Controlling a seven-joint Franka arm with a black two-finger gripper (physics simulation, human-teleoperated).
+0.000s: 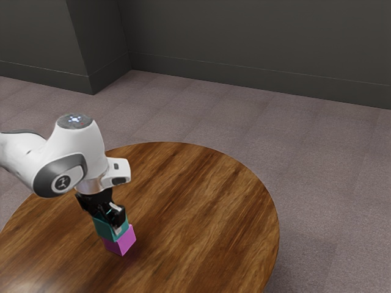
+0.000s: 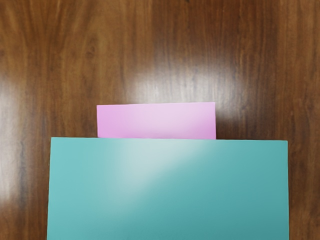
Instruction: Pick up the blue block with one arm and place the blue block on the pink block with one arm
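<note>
– Black gripper [image 1: 111,213] is clamped on the blue block [image 1: 114,231]. The blue block is off to one side of the pink block [image 1: 123,244]; can't tell if it's fully seated.
– Centred?
– No. In the wrist view a strip of the pink block [image 2: 156,121] pokes out past one edge of the blue block [image 2: 167,190]. It's offset.
– Risks?
– Overhang on the pink block: release and blue tips onto the table [image 1: 201,195]. A finger sticking on opening drags it off. Pressing down shoves pink.
– Centre blue over pink first, then open slow, lift straight up.
</note>
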